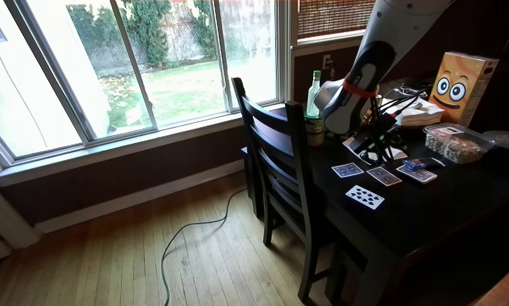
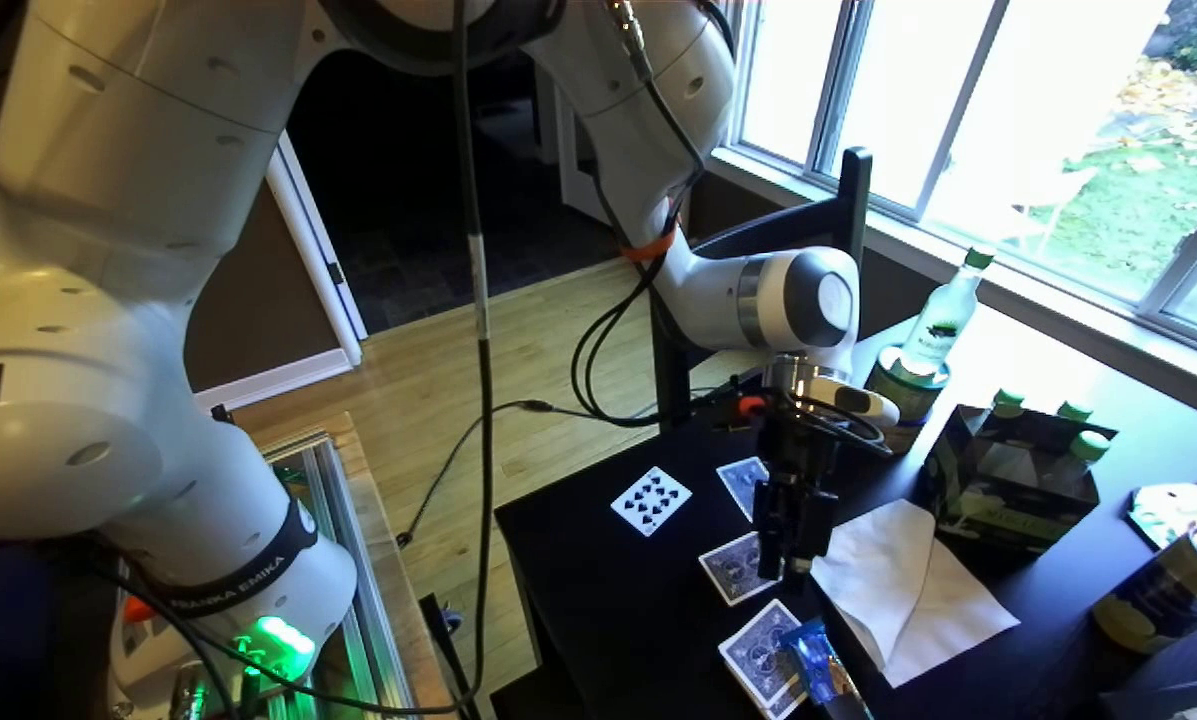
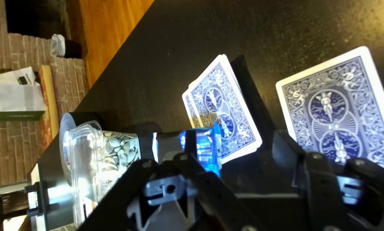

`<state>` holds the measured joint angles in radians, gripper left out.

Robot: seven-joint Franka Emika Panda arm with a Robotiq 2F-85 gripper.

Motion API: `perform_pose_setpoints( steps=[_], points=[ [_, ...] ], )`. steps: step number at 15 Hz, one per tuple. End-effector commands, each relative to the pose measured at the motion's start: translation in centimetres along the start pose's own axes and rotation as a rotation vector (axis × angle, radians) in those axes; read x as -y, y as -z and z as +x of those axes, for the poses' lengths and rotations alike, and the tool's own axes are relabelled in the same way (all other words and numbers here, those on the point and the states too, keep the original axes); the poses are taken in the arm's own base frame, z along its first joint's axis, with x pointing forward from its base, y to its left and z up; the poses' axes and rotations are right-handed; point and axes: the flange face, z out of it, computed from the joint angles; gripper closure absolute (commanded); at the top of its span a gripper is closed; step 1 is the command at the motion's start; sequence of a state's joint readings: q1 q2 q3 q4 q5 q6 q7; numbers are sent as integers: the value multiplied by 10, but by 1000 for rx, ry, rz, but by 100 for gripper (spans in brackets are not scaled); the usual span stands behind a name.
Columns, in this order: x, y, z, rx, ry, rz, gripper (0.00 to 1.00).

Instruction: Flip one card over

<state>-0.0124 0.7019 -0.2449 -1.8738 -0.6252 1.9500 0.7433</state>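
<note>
A face-up spade card (image 1: 365, 196) lies near the table's edge; it also shows in an exterior view (image 2: 648, 502). A face-down blue-backed card (image 1: 347, 170) lies behind it. Another face-down card (image 1: 384, 176) lies in the middle; it shows large at right in the wrist view (image 3: 334, 106). A face-down pile (image 1: 416, 175) has a blue wrapper (image 3: 200, 149) on its edge. My gripper (image 3: 238, 146) is open with nothing between its fingers, pointing down near the middle card and the pile; it also shows in an exterior view (image 2: 793, 565). Its exact height is unclear.
A white folded paper (image 2: 908, 590) lies beside the gripper. A bottle carton (image 2: 1018, 490), a glass bottle on a can (image 2: 943, 320), a clear plastic box (image 1: 458, 144) and an orange box (image 1: 462, 89) stand farther back. A chair (image 1: 297, 148) stands against the table.
</note>
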Motion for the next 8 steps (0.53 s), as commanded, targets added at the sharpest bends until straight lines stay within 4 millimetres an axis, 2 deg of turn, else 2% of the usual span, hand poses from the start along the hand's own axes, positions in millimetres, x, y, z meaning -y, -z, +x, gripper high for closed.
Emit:
perform_pose_setpoints(
  steps=[1,4,8],
  points=[
    [6,-8,9,-43,-8,-31,39],
    [11,-13,10,-49,2,-29,40],
    [16,-17,10,-56,6,-27,49]
  ],
)
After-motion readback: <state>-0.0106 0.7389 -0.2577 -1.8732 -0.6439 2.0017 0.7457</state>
